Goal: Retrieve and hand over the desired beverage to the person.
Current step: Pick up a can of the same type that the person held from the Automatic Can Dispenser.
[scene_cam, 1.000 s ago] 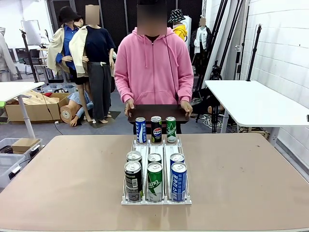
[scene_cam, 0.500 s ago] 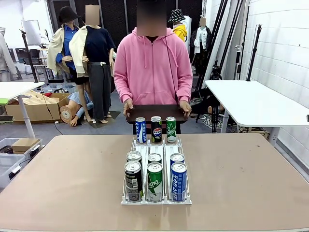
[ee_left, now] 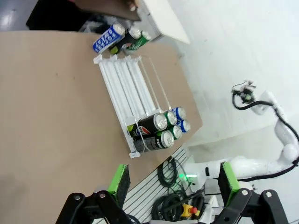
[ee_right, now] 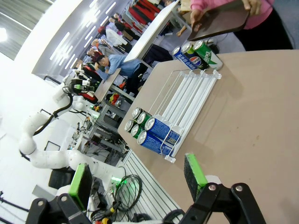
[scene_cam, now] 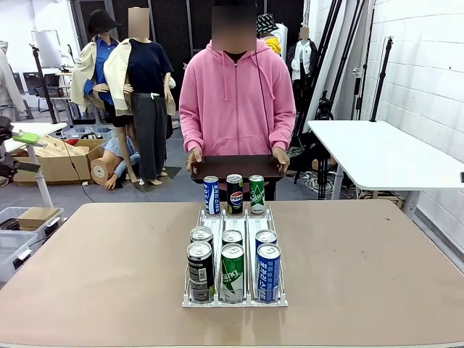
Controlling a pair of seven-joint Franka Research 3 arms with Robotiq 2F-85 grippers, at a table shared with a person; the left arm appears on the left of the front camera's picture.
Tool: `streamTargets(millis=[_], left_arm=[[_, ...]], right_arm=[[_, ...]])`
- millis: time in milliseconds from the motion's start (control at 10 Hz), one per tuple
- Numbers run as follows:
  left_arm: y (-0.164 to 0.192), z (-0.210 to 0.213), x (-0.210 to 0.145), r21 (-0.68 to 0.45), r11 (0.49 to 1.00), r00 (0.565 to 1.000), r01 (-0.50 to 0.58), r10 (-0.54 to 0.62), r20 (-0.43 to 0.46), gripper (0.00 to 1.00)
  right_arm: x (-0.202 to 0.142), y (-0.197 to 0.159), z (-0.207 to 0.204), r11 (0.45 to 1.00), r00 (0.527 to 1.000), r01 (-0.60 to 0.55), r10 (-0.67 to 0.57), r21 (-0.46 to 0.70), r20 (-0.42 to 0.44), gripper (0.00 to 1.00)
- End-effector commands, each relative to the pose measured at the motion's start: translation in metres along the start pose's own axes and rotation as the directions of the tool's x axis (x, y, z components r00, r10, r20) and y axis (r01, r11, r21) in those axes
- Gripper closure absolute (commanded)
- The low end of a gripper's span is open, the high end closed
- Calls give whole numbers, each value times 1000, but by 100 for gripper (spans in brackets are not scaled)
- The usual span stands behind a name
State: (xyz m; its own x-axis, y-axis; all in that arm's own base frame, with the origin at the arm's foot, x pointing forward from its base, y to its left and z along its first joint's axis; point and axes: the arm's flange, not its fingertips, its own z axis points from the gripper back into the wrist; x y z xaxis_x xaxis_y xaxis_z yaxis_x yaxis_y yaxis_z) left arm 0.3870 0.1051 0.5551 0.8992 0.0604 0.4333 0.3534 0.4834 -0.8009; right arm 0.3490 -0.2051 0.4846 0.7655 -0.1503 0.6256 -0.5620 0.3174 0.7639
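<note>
While person (scene_cam: 236,94) holds tray (scene_cam: 235,167), Pepsi can (scene_cam: 235,194) sits btwn blue can (scene_cam: 211,196), green can (scene_cam: 257,194).

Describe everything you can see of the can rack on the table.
The rack is a clear plastic tray with white rails forming three lanes, lying flat at the middle of the tan table, its length running from the robot's side toward the person. At its near end six cans stand in two rows, at its far end three cans; the stretch between is bare.

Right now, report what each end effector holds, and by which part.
Nothing: left end effector and right end effector both hang open, empty.
</note>
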Motion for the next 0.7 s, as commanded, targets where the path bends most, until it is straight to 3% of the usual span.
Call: streamTargets(millis=[0, 300, 600], left_arm=[[-19, -40, 1, 125, 991, 998, -36, 43, -48, 0], [-53, -93, 8, 213, 977, 990, -24, 52, -130, 0], [-77, -130, 14, 234, 972, 952, 0, 71, -298, 0]], right_arm=[[-2, -1, -1, 1000, 1000, -6, 6, 17, 15, 0], [-2, -1, -1, 1000, 1000, -6, 6, 17, 15, 0], [-2, -1, -1, 1000, 1000, -6, 6, 17, 15, 0]])
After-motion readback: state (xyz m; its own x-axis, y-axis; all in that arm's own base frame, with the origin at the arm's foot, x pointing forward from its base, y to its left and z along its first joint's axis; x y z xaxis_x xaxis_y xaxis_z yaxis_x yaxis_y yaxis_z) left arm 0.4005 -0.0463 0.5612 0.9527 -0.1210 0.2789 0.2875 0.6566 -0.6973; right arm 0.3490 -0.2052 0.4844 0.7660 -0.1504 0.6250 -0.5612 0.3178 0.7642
